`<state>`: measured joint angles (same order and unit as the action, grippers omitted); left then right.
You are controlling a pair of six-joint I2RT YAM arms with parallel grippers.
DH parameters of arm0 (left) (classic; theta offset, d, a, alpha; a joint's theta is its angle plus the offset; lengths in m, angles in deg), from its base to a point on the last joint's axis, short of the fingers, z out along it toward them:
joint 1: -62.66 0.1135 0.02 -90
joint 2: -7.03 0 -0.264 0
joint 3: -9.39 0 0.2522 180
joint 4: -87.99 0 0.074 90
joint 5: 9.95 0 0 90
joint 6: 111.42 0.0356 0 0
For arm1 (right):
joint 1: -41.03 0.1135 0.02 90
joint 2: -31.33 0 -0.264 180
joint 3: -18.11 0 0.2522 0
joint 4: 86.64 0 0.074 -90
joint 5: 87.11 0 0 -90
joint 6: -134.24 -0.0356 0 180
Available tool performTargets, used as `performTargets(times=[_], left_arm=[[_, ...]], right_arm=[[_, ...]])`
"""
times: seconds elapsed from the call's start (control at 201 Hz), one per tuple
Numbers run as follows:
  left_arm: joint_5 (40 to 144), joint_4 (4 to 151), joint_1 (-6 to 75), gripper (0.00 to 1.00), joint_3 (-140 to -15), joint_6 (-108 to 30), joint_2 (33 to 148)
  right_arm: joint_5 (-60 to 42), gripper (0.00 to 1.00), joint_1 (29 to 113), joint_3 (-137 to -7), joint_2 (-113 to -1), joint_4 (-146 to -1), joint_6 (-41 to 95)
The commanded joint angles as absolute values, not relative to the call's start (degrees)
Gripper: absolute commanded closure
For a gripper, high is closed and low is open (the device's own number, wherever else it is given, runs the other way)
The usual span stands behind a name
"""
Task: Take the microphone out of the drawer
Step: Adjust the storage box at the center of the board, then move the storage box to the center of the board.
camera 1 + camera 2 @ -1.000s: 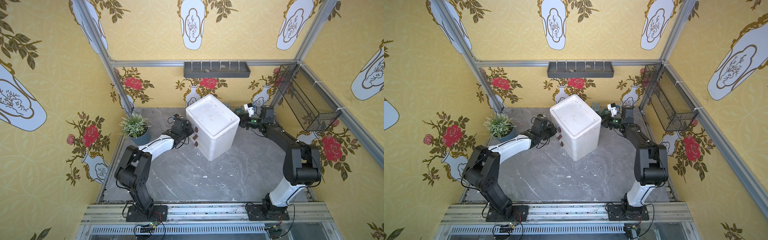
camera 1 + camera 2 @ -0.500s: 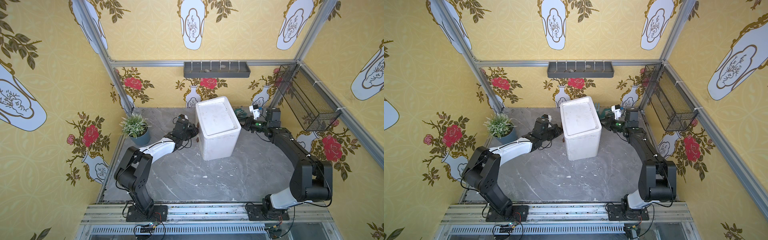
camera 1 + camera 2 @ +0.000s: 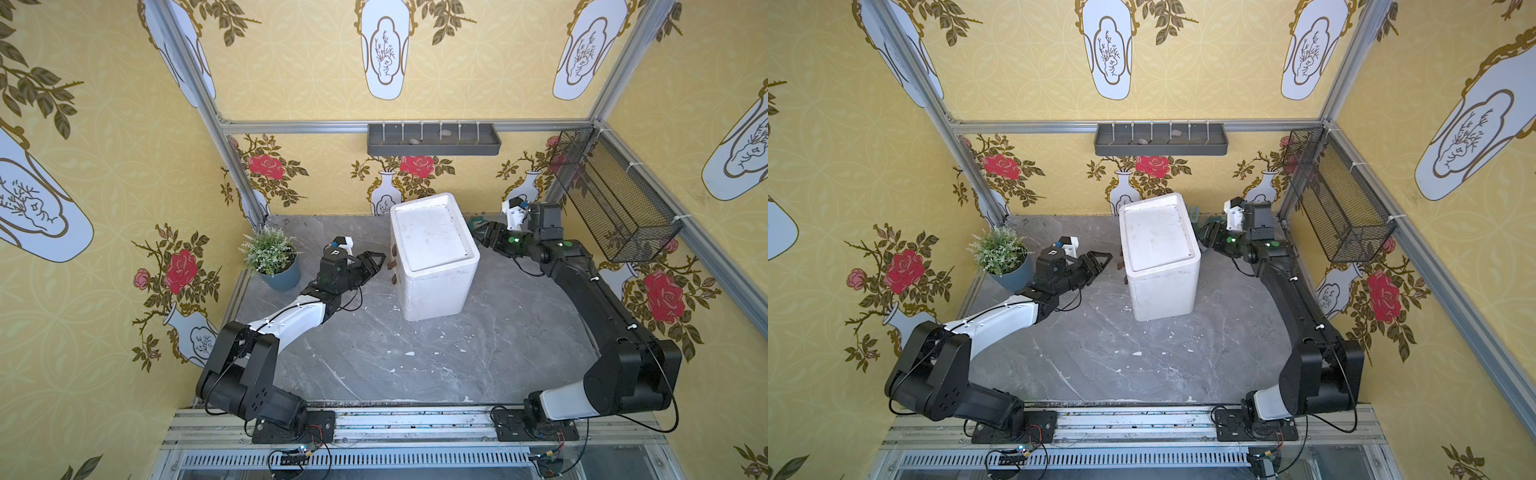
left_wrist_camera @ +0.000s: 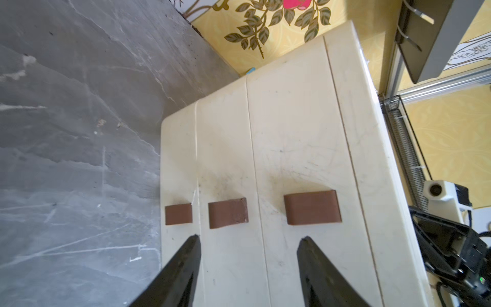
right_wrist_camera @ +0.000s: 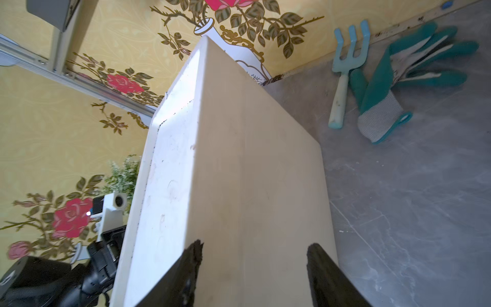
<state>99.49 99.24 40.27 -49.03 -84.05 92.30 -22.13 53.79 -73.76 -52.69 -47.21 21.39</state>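
White drawer unit (image 3: 432, 245): upright on grey worktop (image 3: 374, 353), all drawers shut
Microphone: hidden, cannot tell which drawer
Left pincer (image 4: 249, 239): spread, empty, just before unit's brown handles (image 4: 312, 207)
Right pincer (image 5: 255, 244): spread, empty, near unit's rear side

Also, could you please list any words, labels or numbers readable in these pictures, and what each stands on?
No text can be read.
A white mark on the left wrist housing: too small to read.
The drawer unit and wallpaper: no writing.
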Motion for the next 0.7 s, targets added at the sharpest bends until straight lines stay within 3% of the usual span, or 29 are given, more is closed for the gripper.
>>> performTargets(times=[0.0,0.11,0.438,0.692], left_arm=[[103.25,107.86,41.16,0.30,-47.80,-88.88,92.99],[104.67,111.46,41.70,0.24,-46.21,-90.83,93.70],[106.77,122.02,42.53,0.21,-42.47,-97.34,98.32],[106.44,122.60,42.63,0.21,-41.48,-97.09,98.17]], right_arm=[[-13.65,0.32,57.07,-77.27,-54.36,-42.34,24.56],[-9.38,0.32,59.73,-80.09,-55.78,-41.48,25.59],[7.72,0.32,67.97,-87.61,-57.35,-37.49,27.03],[5.64,0.32,69.49,-89.52,-56.74,-36.76,26.09]])
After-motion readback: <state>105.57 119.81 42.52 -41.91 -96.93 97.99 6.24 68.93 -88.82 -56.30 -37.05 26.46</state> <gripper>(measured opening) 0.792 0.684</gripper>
